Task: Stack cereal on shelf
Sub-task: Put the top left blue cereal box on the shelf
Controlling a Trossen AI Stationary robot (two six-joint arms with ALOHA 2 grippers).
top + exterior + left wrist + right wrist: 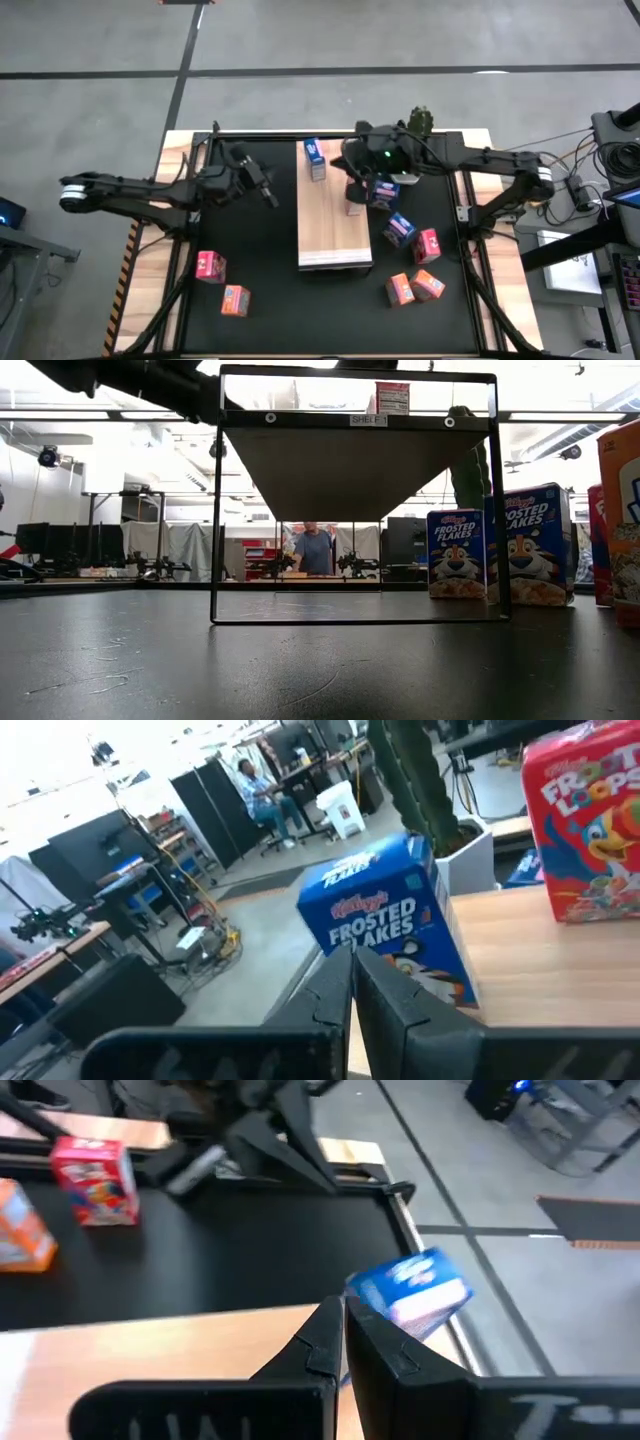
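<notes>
Right gripper (356,196) over shelf (335,240), fingers pressed together, empty | left gripper (268,192) idle at 9 o'clock, also closed | next, go to blue box at shelf's far end.

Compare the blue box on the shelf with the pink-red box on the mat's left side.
The blue box sits on the shelf, at its far end; the pink-red box stands on the black mat, not yet stacked. Their colours differ. Both are small upright cereal boxes.
</notes>
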